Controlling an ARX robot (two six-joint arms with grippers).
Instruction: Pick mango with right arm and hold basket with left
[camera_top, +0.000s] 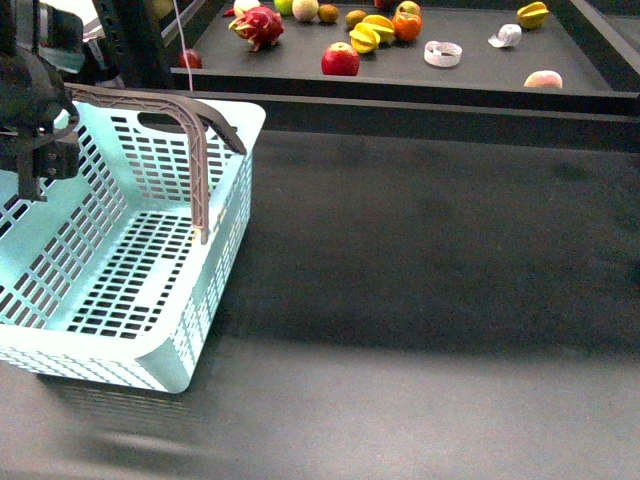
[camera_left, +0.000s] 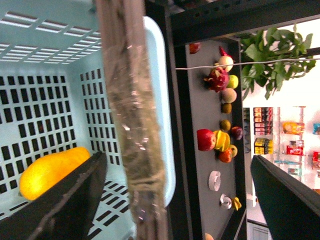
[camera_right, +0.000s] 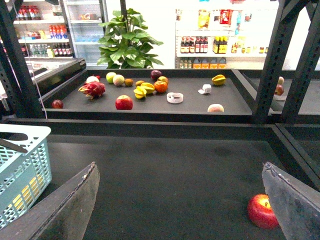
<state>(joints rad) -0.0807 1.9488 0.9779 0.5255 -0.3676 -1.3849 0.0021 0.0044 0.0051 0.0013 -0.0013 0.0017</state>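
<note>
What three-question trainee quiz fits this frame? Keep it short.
1. True or false: the smooth oval yellow-orange mango lies inside the light blue slotted plastic basket.
2. What sits between the fingers of the black left gripper?
A. the basket's grey-brown swing handle
B. a red apple
C. nothing
3. Fill in: the black right gripper has its jaws ___ and holds nothing.

Key: 1 true; 2 A; 3 open.
</note>
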